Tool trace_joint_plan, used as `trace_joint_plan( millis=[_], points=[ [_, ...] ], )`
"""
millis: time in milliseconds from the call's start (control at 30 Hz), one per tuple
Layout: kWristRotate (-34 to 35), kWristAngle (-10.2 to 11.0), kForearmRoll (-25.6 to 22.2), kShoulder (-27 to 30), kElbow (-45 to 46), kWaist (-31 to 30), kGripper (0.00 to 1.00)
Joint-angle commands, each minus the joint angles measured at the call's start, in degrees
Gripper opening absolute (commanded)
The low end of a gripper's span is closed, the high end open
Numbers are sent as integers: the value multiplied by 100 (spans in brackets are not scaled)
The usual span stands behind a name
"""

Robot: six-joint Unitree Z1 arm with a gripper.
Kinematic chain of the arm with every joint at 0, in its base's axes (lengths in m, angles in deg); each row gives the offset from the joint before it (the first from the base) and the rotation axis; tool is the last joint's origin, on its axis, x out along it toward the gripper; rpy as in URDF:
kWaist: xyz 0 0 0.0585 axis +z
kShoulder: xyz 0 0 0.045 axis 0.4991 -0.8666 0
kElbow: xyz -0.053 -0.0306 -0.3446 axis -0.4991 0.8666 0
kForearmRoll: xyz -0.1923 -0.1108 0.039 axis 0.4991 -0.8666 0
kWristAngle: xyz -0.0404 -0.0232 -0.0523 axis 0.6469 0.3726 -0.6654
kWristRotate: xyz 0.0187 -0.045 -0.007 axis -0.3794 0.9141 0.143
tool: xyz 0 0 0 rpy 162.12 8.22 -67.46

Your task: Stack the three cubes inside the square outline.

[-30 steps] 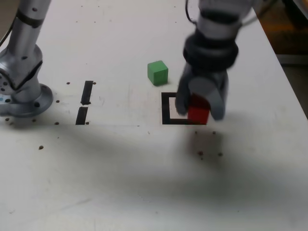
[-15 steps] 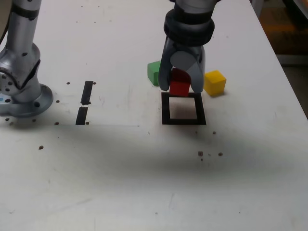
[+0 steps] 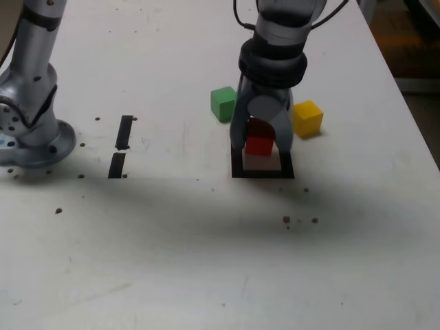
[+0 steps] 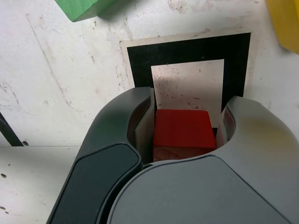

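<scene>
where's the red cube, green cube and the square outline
red cube (image 4: 182,128), wrist view, its top face
green cube (image 3: 224,104), exterior view, centre of the cube
square outline (image 4: 140,65), wrist view, one side strip of the black tape

Your claw (image 3: 260,146) is no longer at the exterior view's right edge of the square outline (image 3: 236,157), where it stood a second ago; it swung up toward the far side of the frame and now sits lower again, over the white inside of the frame. The red cube (image 3: 259,144) has travelled with it, clamped between the jaws throughout. With the arm out of the way, the yellow cube (image 3: 307,117) shows again, and the green cube (image 3: 223,104), half covered midway, is in plain sight.
</scene>
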Motion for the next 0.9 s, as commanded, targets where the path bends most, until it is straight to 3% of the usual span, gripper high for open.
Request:
trace_joint_plan(
  millis=[0, 633, 867],
  points=[
    [-4, -33, 60, -19, 54, 22, 47],
    [37, -318, 365, -56, 364, 109, 75],
    [198, -229, 357, 24, 338, 125, 78]
  ],
)
